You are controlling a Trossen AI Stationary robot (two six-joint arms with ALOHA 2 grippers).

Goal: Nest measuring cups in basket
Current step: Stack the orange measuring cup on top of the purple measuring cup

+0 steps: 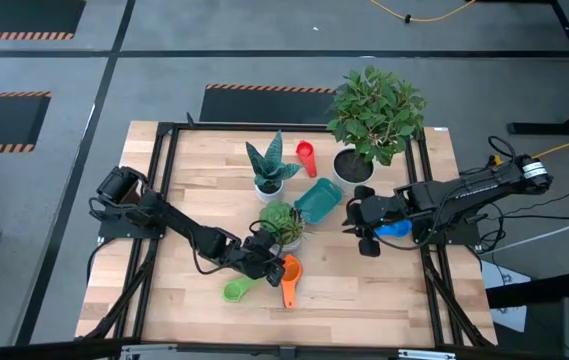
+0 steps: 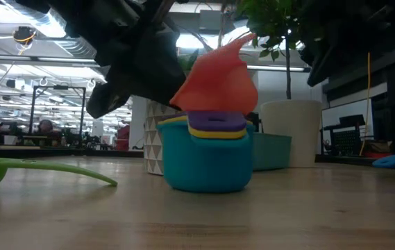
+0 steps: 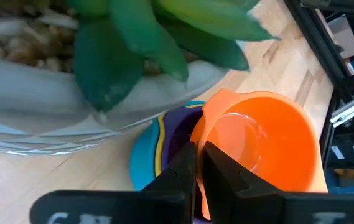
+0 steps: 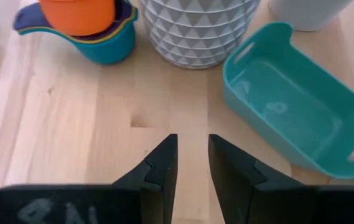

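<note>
A stack of measuring cups (image 2: 207,156) stands on the table beside the white patterned succulent pot (image 1: 282,222): light blue outermost, then yellow, dark blue, and an orange cup (image 3: 260,149) tilted on top. My left gripper (image 3: 200,167) is shut on the orange cup. A green cup (image 1: 236,290) lies on the table left of the stack, and a red cup (image 1: 306,155) lies near the far edge. The teal basket (image 4: 295,118) stands empty mid-table. My right gripper (image 4: 192,155) hovers open to its right, holding nothing. A blue cup (image 1: 396,228) lies beside it. My left gripper holds the orange cup by its rim wall (image 3: 203,134), one finger (image 3: 226,171) inside the bowl and one (image 3: 183,168) outside. It comes from the table's left, slanting down. The cup sits tilted in the dark blue cup (image 3: 177,134), its handle (image 1: 288,295) pointing to the near edge.
A plain white pot (image 4: 195,31) with a spiky plant stands just beyond the succulent pot. A large leafy plant (image 1: 376,115) in a white pot stands at the far right. Bare wood (image 1: 364,300) lies along the near edge, and a black frame (image 1: 434,290) borders the table.
</note>
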